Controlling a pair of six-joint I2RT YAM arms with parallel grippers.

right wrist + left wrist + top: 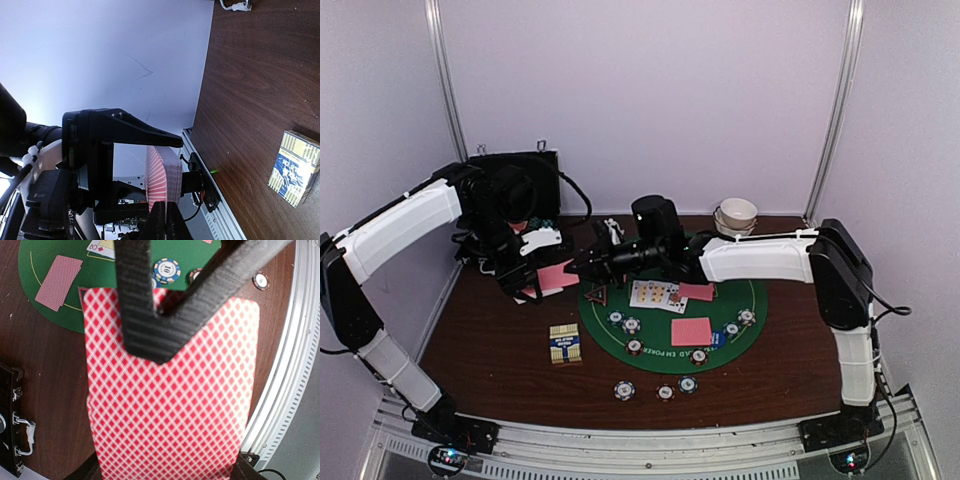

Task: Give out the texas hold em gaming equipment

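The left end effector (538, 282) grips the deck of cards (170, 415) above bare worktop (485, 345), just off the left rim of the green mat (756, 296). The right end effector (582, 266) is closed at the deck's edge; open worktop lies toward the card box (565, 343).

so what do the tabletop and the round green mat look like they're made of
tabletop: wood or wood-look laminate, going by the dark brown grain streaks and slight sheen. green mat: probably felt or printed fabric, matte, with pale printed lettering at its edge.
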